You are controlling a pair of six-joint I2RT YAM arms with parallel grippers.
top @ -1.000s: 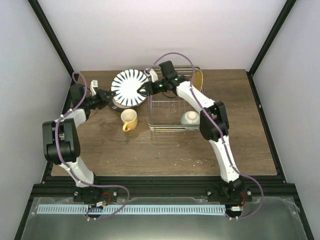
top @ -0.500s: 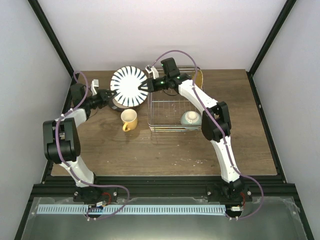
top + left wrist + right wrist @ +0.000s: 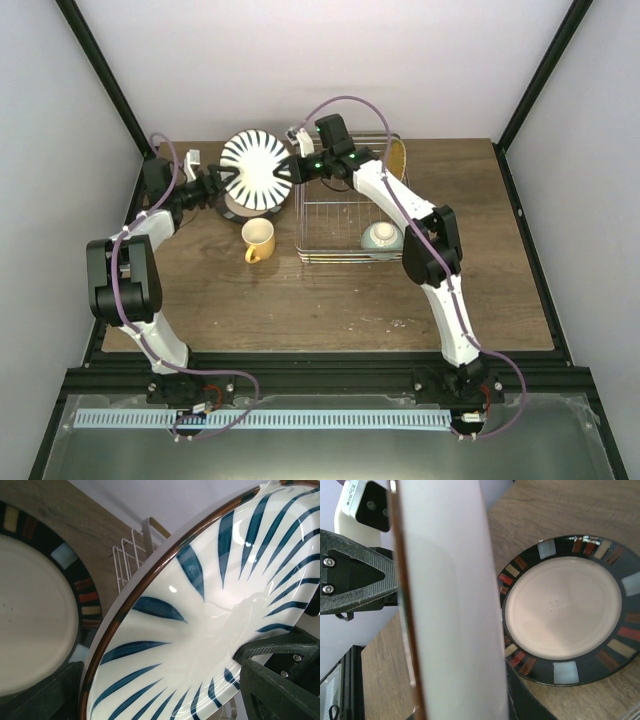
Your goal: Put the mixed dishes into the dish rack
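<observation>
The white plate with dark radial stripes (image 3: 256, 170) stands tilted on edge above the table, and my right gripper (image 3: 291, 170) is shut on its right rim. My left gripper (image 3: 224, 181) is open at the plate's left rim, one finger on each side of it. In the left wrist view the striped plate (image 3: 210, 620) fills the centre and right of the frame. In the right wrist view it shows edge-on as the striped plate (image 3: 450, 605). Below it the dark-rimmed tan-centred plate (image 3: 234, 208) lies flat. The yellow mug (image 3: 258, 240) stands left of the dish rack (image 3: 330, 215). The rack holds the pale green bowl (image 3: 381, 237) and the yellow-orange plate (image 3: 398, 158).
The dark-rimmed plate (image 3: 565, 610) lies directly under the held plate. A finger of the left gripper (image 3: 355, 580) shows beyond the held plate's rim. White rack wires (image 3: 129, 560) rise behind the striped plate. The back wall stands close behind both grippers.
My right gripper closed on the striped plate's right rim. My left gripper then opened and let go of the left rim. The plate has shifted slightly up.
</observation>
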